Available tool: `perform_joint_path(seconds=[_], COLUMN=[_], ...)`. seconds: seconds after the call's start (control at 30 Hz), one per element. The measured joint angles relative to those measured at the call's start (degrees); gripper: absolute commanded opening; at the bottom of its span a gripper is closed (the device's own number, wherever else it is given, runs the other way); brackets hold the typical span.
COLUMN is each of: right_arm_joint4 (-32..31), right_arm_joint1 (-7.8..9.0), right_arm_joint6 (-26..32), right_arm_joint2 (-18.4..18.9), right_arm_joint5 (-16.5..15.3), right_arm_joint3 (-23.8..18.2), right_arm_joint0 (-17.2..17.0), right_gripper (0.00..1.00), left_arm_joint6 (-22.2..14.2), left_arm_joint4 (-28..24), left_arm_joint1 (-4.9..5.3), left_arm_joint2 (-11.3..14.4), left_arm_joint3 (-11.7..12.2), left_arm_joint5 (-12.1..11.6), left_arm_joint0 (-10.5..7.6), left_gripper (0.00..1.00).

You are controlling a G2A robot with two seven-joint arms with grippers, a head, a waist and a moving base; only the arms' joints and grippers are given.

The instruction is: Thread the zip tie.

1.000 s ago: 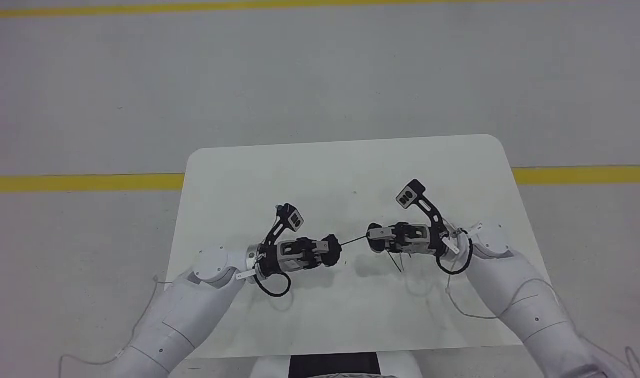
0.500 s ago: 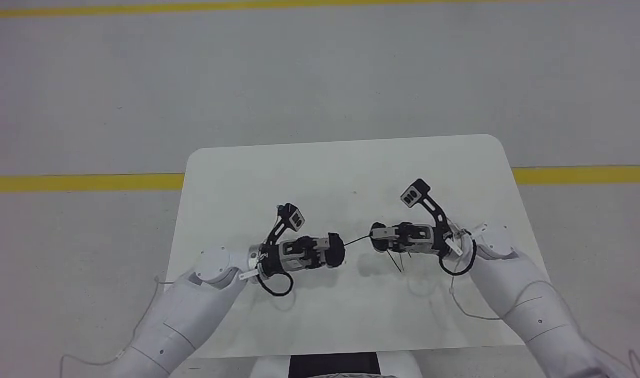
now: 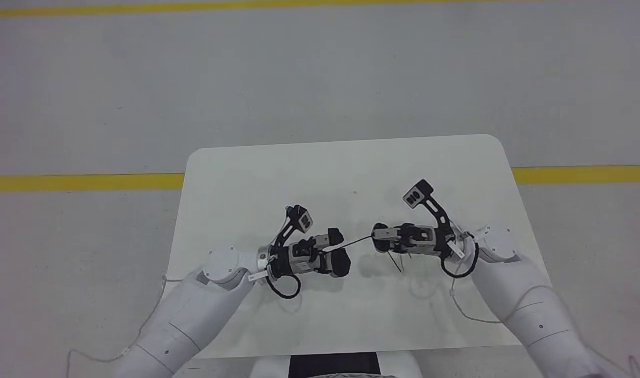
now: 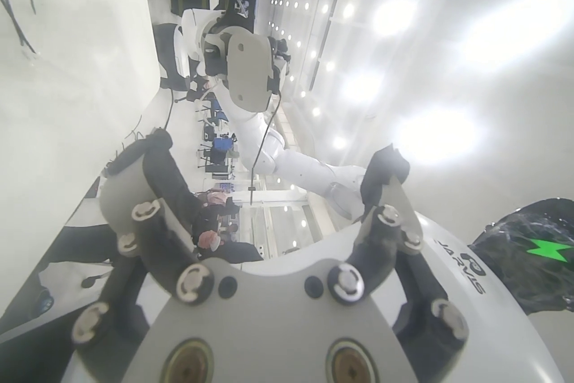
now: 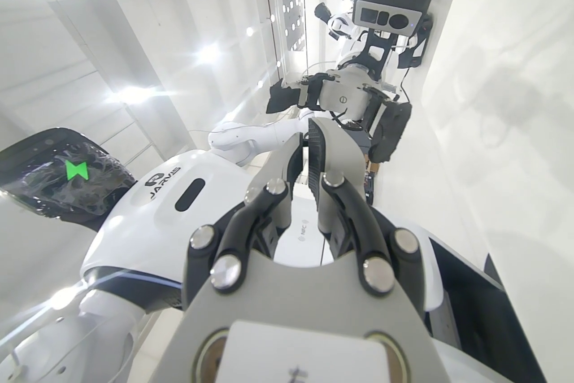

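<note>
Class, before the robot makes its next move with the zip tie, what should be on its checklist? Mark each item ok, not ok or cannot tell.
1. Right gripper shut on the zip tie: ok.
2. Left gripper open, fingers spread, holding nothing: ok.
3. Zip tie's free end points toward the left gripper: ok.
4. Free end lies between the left fingers: cannot tell.
5. Tail passed through the head: cannot tell.
</note>
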Motion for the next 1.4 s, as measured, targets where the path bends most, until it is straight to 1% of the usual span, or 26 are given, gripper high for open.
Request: perform_joint_path(seconds=[0.1, 0.3, 0.33, 0.4, 0.5, 0.83, 1.0, 1.03, 1.07, 1.23, 1.3, 1.37, 1.4], right_arm_joint4=[-0.1, -0.1, -0.1, 0.3, 1.2, 1.2, 0.9, 0.8, 0.7, 0.5, 0.4, 0.1, -0.2], right_arm_joint1=[-0.14, -0.14, -0.15, -0.21, -0.14, 0.05, -0.03, -0.05, -0.10, -0.32, -0.41, -0.50, -0.52], right_arm_joint6=[0.0, 0.0, -0.2, -1.3, -0.6, 0.0, 0.0, 0.0, 0.0, -0.3, -0.5, -0.8, -1.0], right_arm_joint2=[-0.2, -0.2, -0.2, -0.3, 0.0, -0.3, -0.8, -0.9, -1.1, -1.7, -1.9, -2.1, -2.2], right_arm_joint5=[0.0, 0.0, 0.1, 0.3, 0.3, 0.0, 0.1, 0.2, 0.2, 0.1, 0.0, 0.0, 0.0], right_arm_joint3=[0.1, 0.1, -0.1, -1.3, -2.2, -2.4, -2.1, -2.1, -2.0, -1.7, -1.5, -1.4, -1.3], right_arm_joint0=[0.0, 0.0, -0.1, -0.7, -1.3, -1.3, -0.9, -0.8, -0.7, -0.3, -0.1, 0.1, 0.2], right_gripper=[0.00, 0.00, 0.00, 0.00, 0.00, 0.00, 0.00, 0.00, 0.00, 0.00, 0.00, 0.00, 0.00], left_arm_joint6=[0.0, 0.0, 0.1, 1.6, 2.8, 3.1, 3.1, 3.1, 3.1, 3.1, 3.0, 3.0, 3.0], left_arm_joint4=[-0.4, -0.4, -0.4, -0.1, 0.1, 0.3, 0.3, 0.3, 0.4, 0.4, 0.3, 0.3, 0.3], left_arm_joint1=[-0.26, -0.28, -0.28, -0.32, -0.28, -0.23, -0.22, -0.21, -0.20, -0.15, -0.12, -0.09, -0.08], left_arm_joint2=[0.9, 0.9, 0.9, 1.1, 1.2, 1.8, 2.1, 2.1, 2.2, 2.3, 2.4, 2.4, 2.4], left_arm_joint3=[0.4, 0.5, 0.4, -0.1, -0.3, -0.6, -0.4, -0.4, -0.4, -0.4, -0.4, -0.4, -0.4], left_arm_joint5=[-0.8, -1.0, -0.9, -0.5, 0.0, 0.6, 0.7, 0.8, 0.8, 0.8, 0.8, 0.9, 0.9], left_arm_joint0=[-0.64, -0.69, -0.67, -0.50, -0.38, -0.81, -1.06, -1.09, -1.12, -1.26, -1.30, -1.34, -1.36], left_gripper=[1.00, 1.00, 1.00, 1.00, 1.00, 1.00, 0.89, 0.89, 0.86, 0.84, 0.82, 0.77, 0.76])
